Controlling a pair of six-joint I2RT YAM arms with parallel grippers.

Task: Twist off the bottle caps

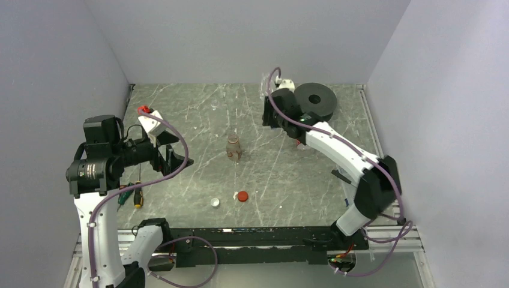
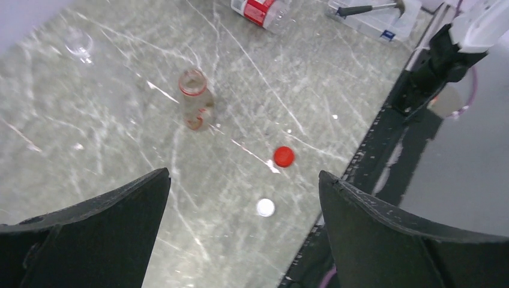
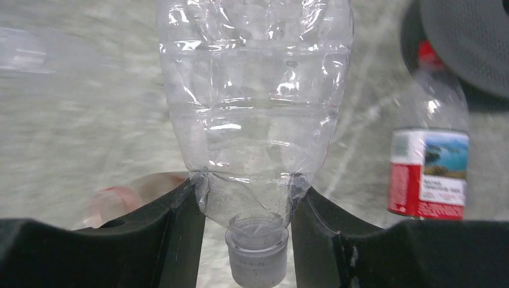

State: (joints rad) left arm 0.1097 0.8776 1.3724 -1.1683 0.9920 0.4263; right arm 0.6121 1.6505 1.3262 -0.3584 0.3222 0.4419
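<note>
My right gripper (image 3: 247, 192) is shut on a plain clear bottle (image 3: 255, 108), its fingers denting the shoulder just above the white cap (image 3: 258, 258). In the top view this gripper (image 1: 271, 90) is at the back of the table. Beside it lies a red-labelled bottle (image 3: 429, 162) with a red cap (image 3: 426, 54). An uncapped bottle (image 1: 233, 147) stands mid-table. A loose red cap (image 1: 242, 196) and a loose white cap (image 1: 215, 203) lie nearer the front. My left gripper (image 2: 243, 176) hangs open and empty above the table.
A big black spool disc (image 1: 316, 99) lies at the back right. Screwdrivers (image 1: 132, 195) lie by the left arm. A red-labelled bottle (image 2: 259, 9) lies on its side. A small clear cup-like piece (image 2: 79, 42) sits toward the back.
</note>
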